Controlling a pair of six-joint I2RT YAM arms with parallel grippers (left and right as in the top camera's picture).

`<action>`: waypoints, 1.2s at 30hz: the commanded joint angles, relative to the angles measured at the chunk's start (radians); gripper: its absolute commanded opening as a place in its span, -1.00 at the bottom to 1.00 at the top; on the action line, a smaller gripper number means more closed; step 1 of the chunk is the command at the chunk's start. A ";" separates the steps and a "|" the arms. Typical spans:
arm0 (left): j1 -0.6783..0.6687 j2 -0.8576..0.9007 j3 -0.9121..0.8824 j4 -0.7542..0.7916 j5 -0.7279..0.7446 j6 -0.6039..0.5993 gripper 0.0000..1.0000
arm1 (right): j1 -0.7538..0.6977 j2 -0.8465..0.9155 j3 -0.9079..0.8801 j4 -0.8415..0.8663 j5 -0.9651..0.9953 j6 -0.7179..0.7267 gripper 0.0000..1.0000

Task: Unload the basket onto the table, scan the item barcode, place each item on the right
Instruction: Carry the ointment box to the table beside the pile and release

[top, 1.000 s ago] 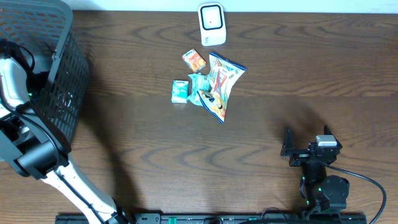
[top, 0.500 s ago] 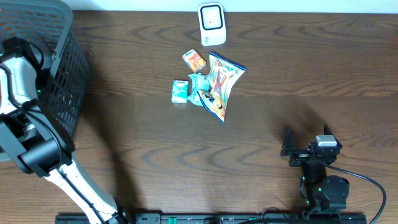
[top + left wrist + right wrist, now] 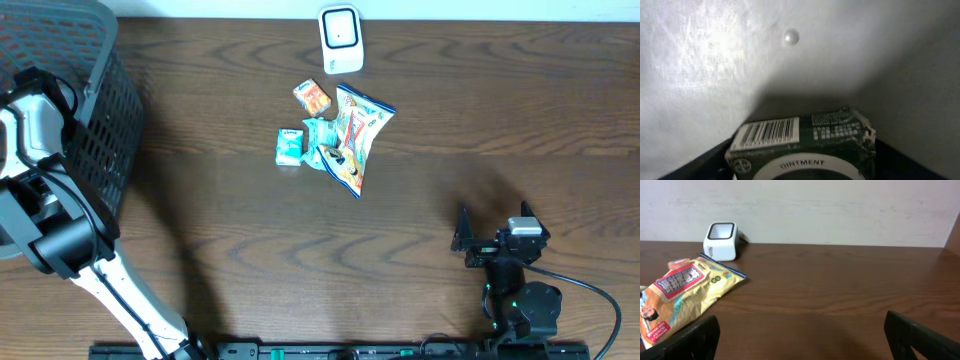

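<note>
Upper left, the basket [image 3: 100,120] holds the left gripper [image 3: 800,172]. An ointment box [image 3: 800,137], barcode showing, sits between its fingers [image 3: 695,167]; I cannot tell if they grip it. Centre: snack bag [image 3: 355,135] and packets [image 3: 290,146] below the scanner [image 3: 341,38]. Lower right, the right gripper [image 3: 494,216] gapes wide, empty.

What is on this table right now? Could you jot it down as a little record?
scanner: white, at the far edge of the table
snacks: chip bag and small packets piled mid-table
basket: slotted grey plastic, by the left arm
left tool: fingers either side of a green ointment box, barcode showing; grip unclear
right tool: open, empty, near the front edge
</note>
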 commanded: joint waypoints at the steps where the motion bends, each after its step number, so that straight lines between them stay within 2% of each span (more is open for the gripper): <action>1: 0.005 0.024 -0.014 0.000 -0.039 0.033 0.55 | -0.007 -0.004 -0.002 -0.003 0.002 -0.014 0.99; 5: 0.005 0.011 0.008 -0.008 -0.035 0.073 0.27 | -0.007 -0.004 -0.002 -0.003 0.002 -0.014 0.99; 12: 0.007 -0.099 0.056 -0.023 -0.035 0.072 0.25 | -0.007 -0.004 -0.002 -0.003 0.002 -0.014 0.99; 15: 0.010 -0.192 0.061 -0.005 -0.035 0.072 0.14 | -0.007 -0.004 -0.002 -0.003 0.002 -0.014 0.98; 23: 0.026 -0.512 0.062 0.097 -0.035 0.048 0.14 | -0.007 -0.004 -0.002 -0.003 0.002 -0.014 0.98; 27: 0.029 -0.723 0.062 0.198 -0.035 0.031 0.17 | -0.007 -0.004 -0.002 -0.003 0.002 -0.014 0.99; 31: 0.021 -0.840 0.061 0.218 -0.030 0.031 0.17 | -0.007 -0.004 -0.002 -0.003 0.002 -0.014 0.99; 33: 0.003 -0.890 0.061 0.218 0.019 0.031 0.16 | -0.007 -0.004 -0.002 -0.003 0.002 -0.014 0.99; 36: -0.055 -0.927 0.061 0.226 0.168 0.054 0.17 | -0.007 -0.004 -0.002 -0.003 0.002 -0.014 0.99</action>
